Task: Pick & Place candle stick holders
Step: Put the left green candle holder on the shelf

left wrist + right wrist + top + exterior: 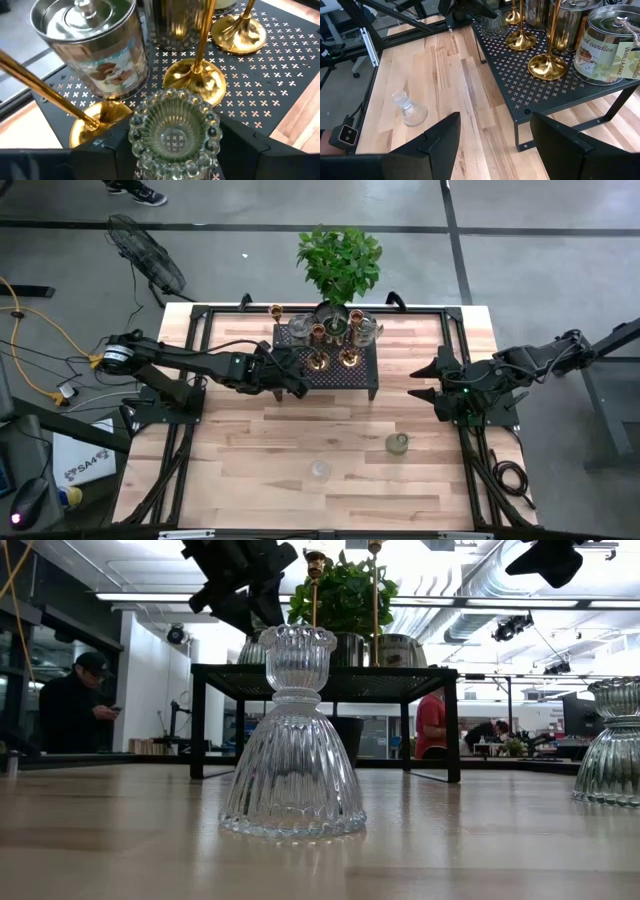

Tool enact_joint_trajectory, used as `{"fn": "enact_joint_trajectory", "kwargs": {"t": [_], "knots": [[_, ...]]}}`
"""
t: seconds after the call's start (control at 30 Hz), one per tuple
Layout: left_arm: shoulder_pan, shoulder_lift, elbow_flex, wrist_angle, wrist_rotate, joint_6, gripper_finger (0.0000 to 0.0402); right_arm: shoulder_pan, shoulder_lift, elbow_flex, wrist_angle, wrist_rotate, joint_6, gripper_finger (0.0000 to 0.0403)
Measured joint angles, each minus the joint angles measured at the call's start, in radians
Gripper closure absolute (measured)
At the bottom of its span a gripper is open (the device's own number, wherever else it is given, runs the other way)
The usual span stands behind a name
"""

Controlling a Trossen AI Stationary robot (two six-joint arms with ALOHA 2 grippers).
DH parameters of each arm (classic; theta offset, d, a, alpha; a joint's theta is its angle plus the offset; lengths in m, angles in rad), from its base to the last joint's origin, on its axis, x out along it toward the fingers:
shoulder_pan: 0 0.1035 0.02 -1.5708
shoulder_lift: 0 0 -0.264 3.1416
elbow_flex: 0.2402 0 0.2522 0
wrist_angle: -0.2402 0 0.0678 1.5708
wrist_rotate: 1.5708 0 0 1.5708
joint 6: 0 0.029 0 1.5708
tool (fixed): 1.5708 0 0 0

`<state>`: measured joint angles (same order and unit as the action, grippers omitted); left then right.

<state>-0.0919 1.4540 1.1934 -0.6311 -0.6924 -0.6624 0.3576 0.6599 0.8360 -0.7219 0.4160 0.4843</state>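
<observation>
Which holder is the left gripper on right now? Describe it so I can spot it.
Find the black perforated stand at the table's far side. At its left front corner, the left gripper is opening around a glass holder with a beaded rim, ribbed and greenish, unlike the slim brass sticks beside it.

Left arm stretched rightward, its left gripper (296, 383) opening. Right arm waits at the right side, right gripper (421, 382) fingers spread, pointing left.

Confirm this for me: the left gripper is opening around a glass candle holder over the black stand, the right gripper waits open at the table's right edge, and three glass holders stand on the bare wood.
Wrong on one count: only two holders stand on the bare wood, the clear glass holder and the greenish holder, as the high view shows. The rest holds: the left gripper is opening around a glass candle holder over the black stand, and the right gripper waits open at the right edge.
</observation>
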Motion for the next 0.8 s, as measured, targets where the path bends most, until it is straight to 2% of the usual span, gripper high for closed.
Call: {"fn": "enact_joint_trajectory", "kwargs": {"t": [0.2,0.6,0.8], "knots": [[0.000,-0.003,0.000,0.000,-0.008,0.004,0.0166,0.000,0.000,0.000,0.000,0.000,0.000,0.0170],[0.000,-0.018,0.000,0.000,-0.033,0.006,0.0164,0.000,0.000,0.000,0.000,0.000,0.000,0.0170],[-0.016,-0.032,0.000,0.007,-0.083,0.024,0.0164,0.000,0.000,0.000,0.000,0.000,0.000,0.0170]]}}
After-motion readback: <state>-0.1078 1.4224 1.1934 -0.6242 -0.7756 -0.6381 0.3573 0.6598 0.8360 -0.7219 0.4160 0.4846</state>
